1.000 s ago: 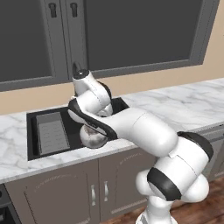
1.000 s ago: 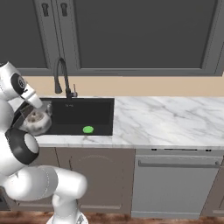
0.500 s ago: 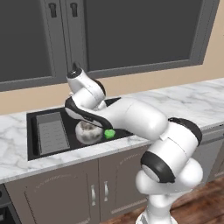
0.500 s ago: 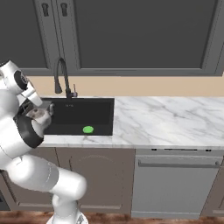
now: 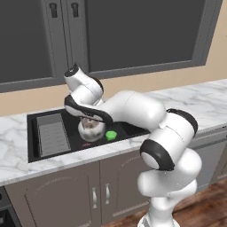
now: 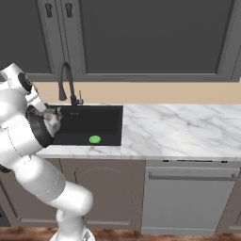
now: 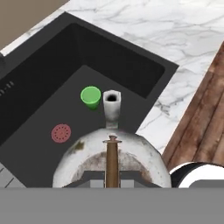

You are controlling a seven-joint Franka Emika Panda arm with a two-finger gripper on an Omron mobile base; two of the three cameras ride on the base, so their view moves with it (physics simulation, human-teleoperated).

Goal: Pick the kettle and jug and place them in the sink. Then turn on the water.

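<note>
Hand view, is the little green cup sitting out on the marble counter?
No, the green cup stands on the black floor of the sink, beside the kettle's spout.

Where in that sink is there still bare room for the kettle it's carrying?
The sink floor is bare toward its far walls, beyond the green cup, and between the cup and the red drain. The kettle, held by the shut tool, hangs just this side of the cup, so there it's tight.
</note>
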